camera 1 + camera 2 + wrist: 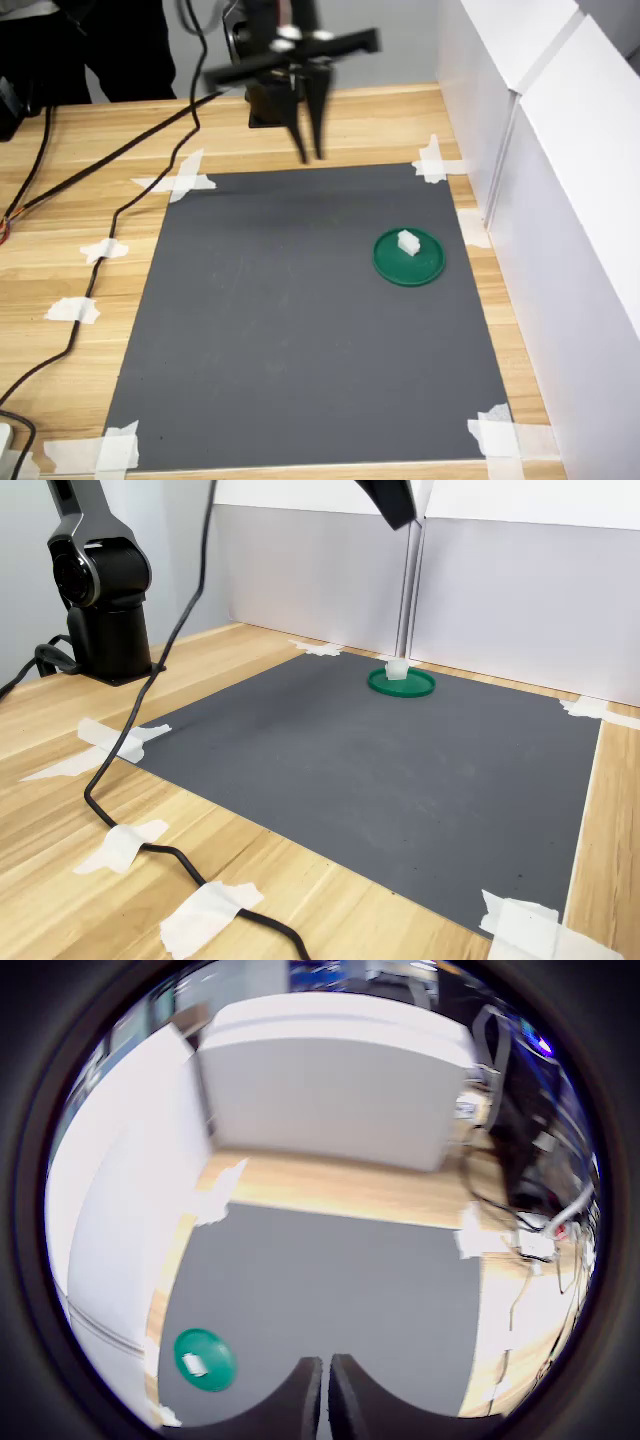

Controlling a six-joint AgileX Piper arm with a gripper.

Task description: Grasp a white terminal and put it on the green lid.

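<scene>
One terminal (407,241) in sight and it's already sitting on the lid (409,258), a bit off-centre toward the far rim in the first exterior view, so to me the put-down looks finished. Its long axis I can't call, it's too tiny and blocky in every shot. The gripper (310,152) is well apart from it: up in the air over the far edge of the mat (300,320), off toward the first exterior view's left of the lid. Fingers look pinched nearly together with nothing between them; in the wrist view the two tips (300,1400) have only a thin slit between them, so I'd call it closed and empty. So the lid lies forward and off to one side of the hand, and any further move would probably just be backing away. Mat is dark grey, flat, taped at the corners with white tape (183,180) onto a wooden table (80,330). White panels (560,200) wall off the side near the lid, and a black cable (150,760) trails across the table past the arm's base (105,600).
</scene>
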